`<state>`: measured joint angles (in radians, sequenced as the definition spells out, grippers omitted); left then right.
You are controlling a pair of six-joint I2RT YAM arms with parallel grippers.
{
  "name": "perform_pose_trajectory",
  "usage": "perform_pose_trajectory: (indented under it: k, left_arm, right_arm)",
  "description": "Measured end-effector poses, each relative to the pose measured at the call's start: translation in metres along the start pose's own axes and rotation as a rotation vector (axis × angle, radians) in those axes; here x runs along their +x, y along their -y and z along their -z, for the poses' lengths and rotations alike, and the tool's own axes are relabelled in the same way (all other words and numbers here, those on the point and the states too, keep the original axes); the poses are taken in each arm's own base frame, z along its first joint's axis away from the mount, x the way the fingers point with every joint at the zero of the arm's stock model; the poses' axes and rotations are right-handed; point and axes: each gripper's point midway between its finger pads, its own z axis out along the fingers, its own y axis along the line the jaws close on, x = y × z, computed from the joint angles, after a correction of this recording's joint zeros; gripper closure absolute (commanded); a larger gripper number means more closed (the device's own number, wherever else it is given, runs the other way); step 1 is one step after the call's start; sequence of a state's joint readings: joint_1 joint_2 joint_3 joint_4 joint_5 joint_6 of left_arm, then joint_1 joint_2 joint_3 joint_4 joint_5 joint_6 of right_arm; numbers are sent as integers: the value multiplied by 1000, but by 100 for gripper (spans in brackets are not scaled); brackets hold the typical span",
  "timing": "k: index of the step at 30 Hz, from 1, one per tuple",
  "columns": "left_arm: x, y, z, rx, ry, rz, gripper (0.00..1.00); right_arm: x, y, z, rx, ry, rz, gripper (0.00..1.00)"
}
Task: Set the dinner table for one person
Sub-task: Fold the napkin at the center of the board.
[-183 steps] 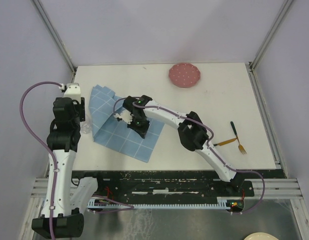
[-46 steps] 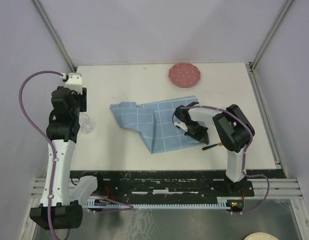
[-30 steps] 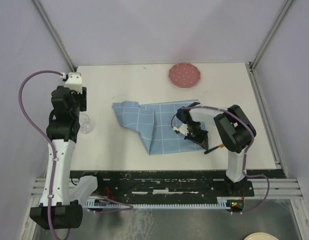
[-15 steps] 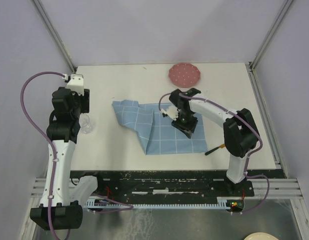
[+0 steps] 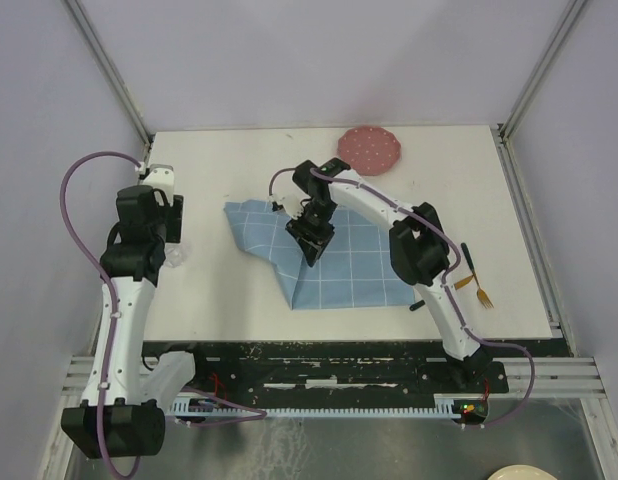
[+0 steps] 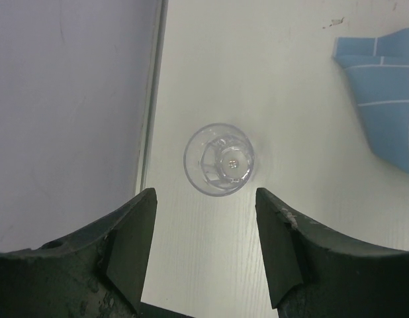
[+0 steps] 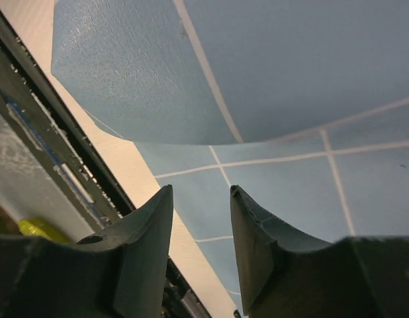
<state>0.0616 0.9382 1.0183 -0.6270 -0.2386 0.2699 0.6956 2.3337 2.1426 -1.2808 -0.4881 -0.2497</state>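
Finds the dinner table (image 5: 239, 160) just beyond both arm bases, bearing a blue checked placemat (image 5: 359, 270) at centre, a pink plate (image 5: 369, 150) at 12 o'clock and a fork (image 5: 482, 297) at 4 o'clock. Records the left gripper (image 6: 204, 195) with jaws apart and empty above a clear glass (image 6: 219, 159) at the table's 9 o'clock edge. Records the right gripper (image 7: 201, 192) likewise parted, gripping nothing, over the placemat's folded 9 o'clock end.
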Motion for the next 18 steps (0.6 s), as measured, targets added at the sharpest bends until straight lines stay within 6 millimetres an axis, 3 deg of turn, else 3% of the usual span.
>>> perform_pose_trajectory:
  k: [4,10,18]
  left_arm:
    - [17,-5,5,-37,-35,-6,32]
    - [41,-5,10,-58,-81,-18,32]
    - [49,-6,12,-69,-99,-23,34]
  right_arm:
    - [8,-14,-20,-97,-47,-53,51]
    - [-1,-35,-12,-205,-12,-79,50]
    - [-8,-60,-9,-394,15,-123,50]
